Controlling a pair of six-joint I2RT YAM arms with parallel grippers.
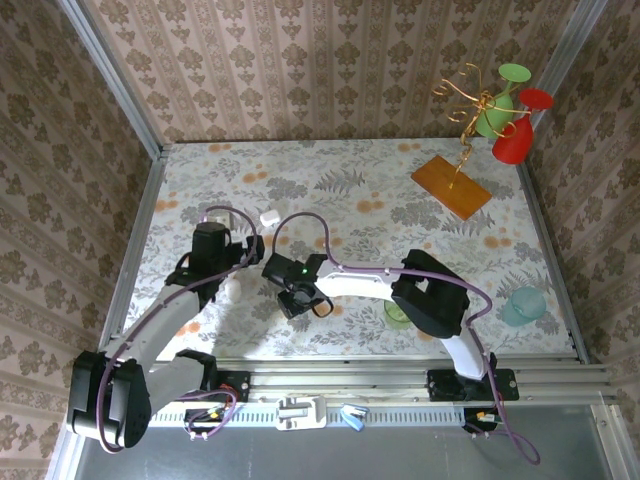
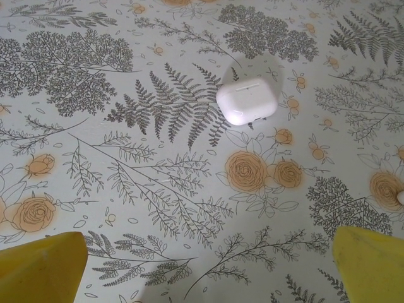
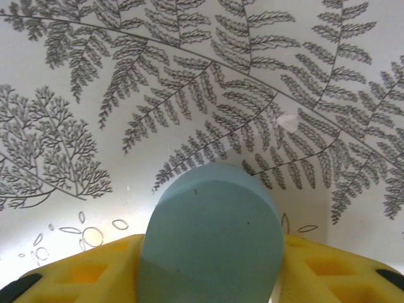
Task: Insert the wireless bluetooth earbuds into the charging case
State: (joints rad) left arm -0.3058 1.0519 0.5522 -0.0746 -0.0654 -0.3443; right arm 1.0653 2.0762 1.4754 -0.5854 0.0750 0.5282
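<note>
Closed white case (image 2: 248, 99) lies flat; pale-blue case (image 3: 211, 240) sits clamped between the jaws.

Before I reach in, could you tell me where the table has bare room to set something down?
The widest bare patch lies in the middle, between the white case and the wooden base. The far left corner behind that case is also free. It is crowded near the arms: left gripper, right gripper holding the pale blue case, a green object.

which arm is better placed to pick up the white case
Left. The left gripper is open and the white case lies ahead of it; the right gripper has a blue case between its fingers.
</note>
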